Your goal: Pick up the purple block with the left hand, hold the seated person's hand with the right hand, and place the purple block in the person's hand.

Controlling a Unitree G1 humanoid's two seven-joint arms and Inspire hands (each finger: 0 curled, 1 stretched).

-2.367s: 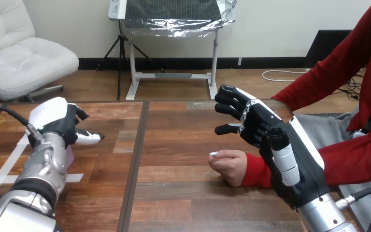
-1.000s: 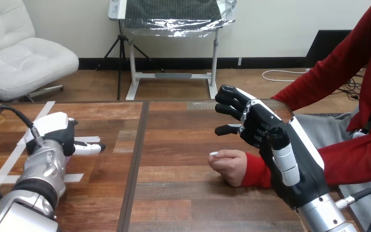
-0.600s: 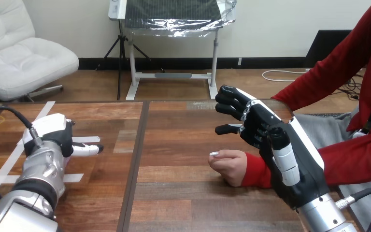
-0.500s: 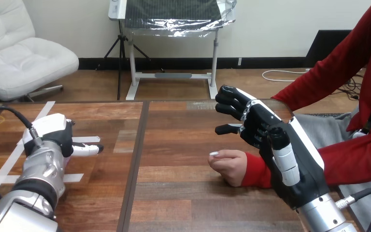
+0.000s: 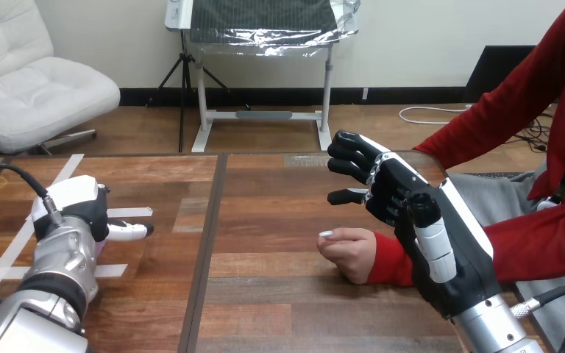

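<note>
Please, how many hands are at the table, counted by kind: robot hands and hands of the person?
Robot hands: 2, the left hand and the right hand
Hands of the person: 1, the person's hand, resting on the table
Total: 3

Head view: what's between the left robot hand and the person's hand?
In the head view, only bare table, crossed by a dark seam. White tape lies by the left robot hand; the person's hand rests beyond the seam.
</note>
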